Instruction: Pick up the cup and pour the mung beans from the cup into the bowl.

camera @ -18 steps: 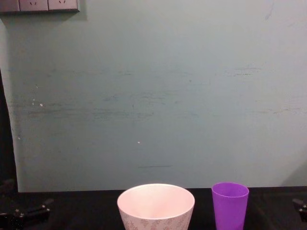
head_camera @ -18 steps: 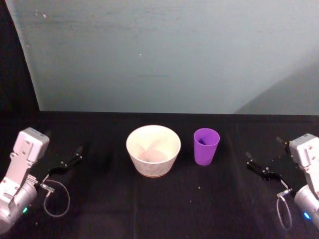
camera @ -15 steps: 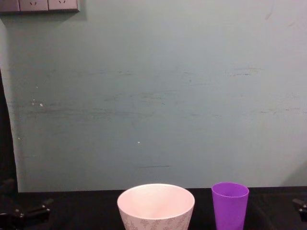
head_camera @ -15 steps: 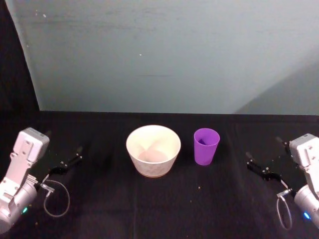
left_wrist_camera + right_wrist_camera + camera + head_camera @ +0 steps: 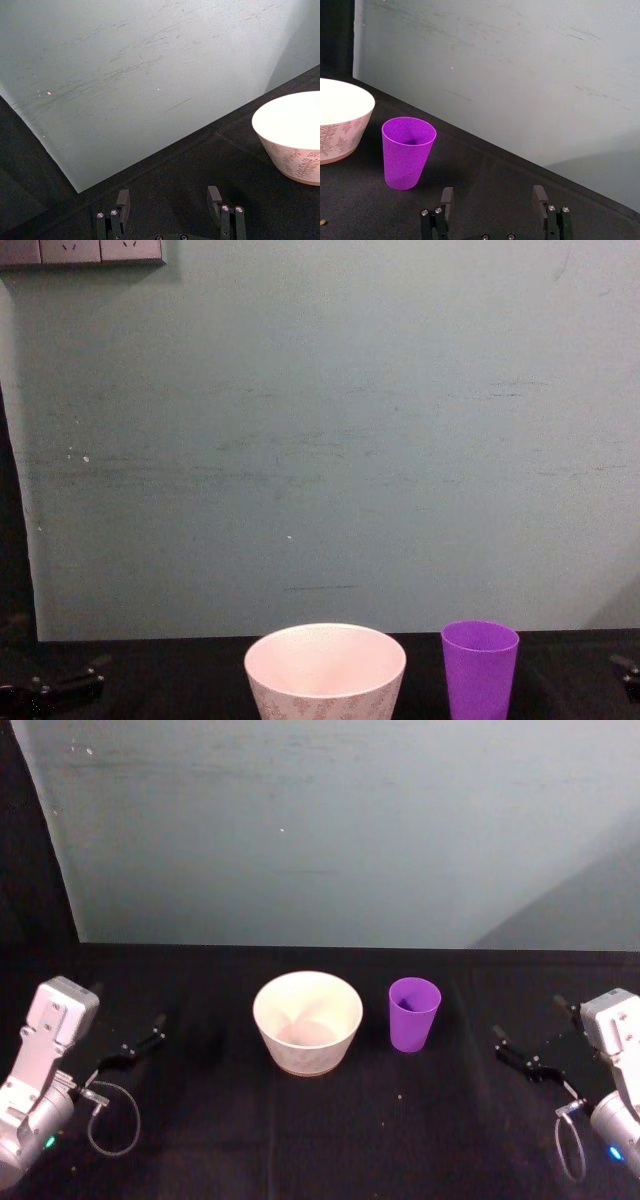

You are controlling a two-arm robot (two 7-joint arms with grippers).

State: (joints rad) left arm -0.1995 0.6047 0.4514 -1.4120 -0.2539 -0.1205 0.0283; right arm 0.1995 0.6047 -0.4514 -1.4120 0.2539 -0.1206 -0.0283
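I'm looking at a black table (image 5: 320, 1140) before a teal wall (image 5: 320, 820). My left gripper (image 5: 130, 1043) rests at far left, fingers spread, holding nothing. The bowl (image 5: 307, 1020) stands mid-table. The cup (image 5: 413, 1015) stands upright just beside it on the right, not touching. My right gripper (image 5: 527, 1020) sits far right, likewise spread and empty.

- Silver-grey, boxy left arm (image 5: 45, 1050) sits at the robot's far left, angled inward and forward.
- Its black, two-fingered left end effector (image 5: 138, 1038) is empty; in the left wrist view (image 5: 168, 200) the two fingers (image 5: 123, 201) stand parallel with a wide gap between them.
- Silver-grey right arm (image 5: 618, 1055) mirrors it at the far right, angled inward.
- Its black, two-fingered right end effector (image 5: 528, 1020) is likewise spread wide and empty, as the right wrist view (image 5: 493, 195) shows.
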